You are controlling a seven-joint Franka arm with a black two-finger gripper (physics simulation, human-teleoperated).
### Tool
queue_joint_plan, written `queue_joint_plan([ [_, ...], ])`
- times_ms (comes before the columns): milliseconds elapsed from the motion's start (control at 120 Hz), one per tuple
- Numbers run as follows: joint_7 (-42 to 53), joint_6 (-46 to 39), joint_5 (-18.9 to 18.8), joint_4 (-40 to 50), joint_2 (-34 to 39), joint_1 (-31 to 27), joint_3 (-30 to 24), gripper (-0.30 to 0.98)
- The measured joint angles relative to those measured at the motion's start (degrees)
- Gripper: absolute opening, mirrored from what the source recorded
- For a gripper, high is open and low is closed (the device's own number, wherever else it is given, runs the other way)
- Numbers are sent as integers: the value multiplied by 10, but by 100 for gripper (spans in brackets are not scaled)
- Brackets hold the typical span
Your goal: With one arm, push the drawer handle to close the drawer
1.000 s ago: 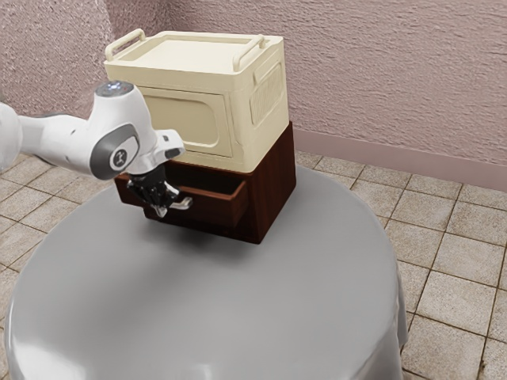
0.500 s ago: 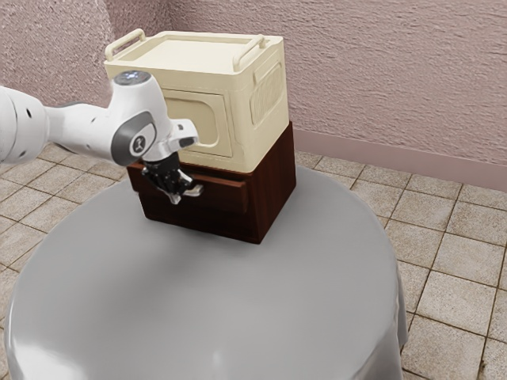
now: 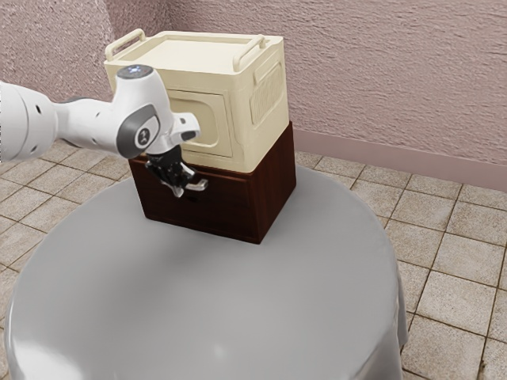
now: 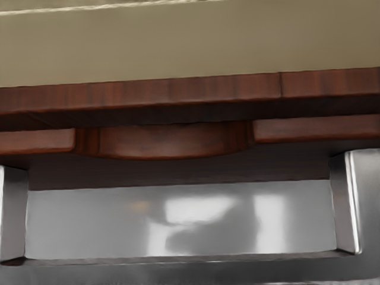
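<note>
Evidently, the drawer front (image 3: 226, 210) is seen flush, or nearly so, with the face of the dark brown cabinet (image 3: 275, 186).

Gripper (image 3: 181, 189) noted at the drawer front, pointed downward, just beside the metal handle (image 3: 200, 186); whether it is spread or pressed together cannot be told, nor can contact with the handle be confirmed. Handle mounted on the drawer front, below its top edge; in the wrist view, its bright bar and end posts are seen close up, with a curved section (image 4: 172, 142) near the middle of the wood edge. Cabinet topped by a cream box (image 3: 239, 119) with two raised rails; both carried by a round table draped in grey cloth (image 3: 230, 317). White arm (image 3: 87, 123) extended from the exterior view's left. Tiled floor (image 3: 444, 301) and pinkish textured wall (image 3: 388, 75) recorded beyond.
</note>
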State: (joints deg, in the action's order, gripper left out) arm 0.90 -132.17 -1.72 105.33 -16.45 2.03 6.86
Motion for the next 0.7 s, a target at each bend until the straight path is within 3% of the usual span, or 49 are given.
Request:
queue_joint_plan([
  [133, 19, 4, 5, -3, -1, -2, -2, -10],
  [300, 11, -9, 31, 165, 141, 2, -3, -10],
  [383, -1, 27, 37, 216, 258, 10, -8, 9],
  [458, -11, 71, 41, 206, 335, 26, -37, 26],
  [567, -23, 144, 44, 149, 360, 31, -51, 43],
  [700, -35, 207, 45, 134, 364, 32, -52, 55],
])
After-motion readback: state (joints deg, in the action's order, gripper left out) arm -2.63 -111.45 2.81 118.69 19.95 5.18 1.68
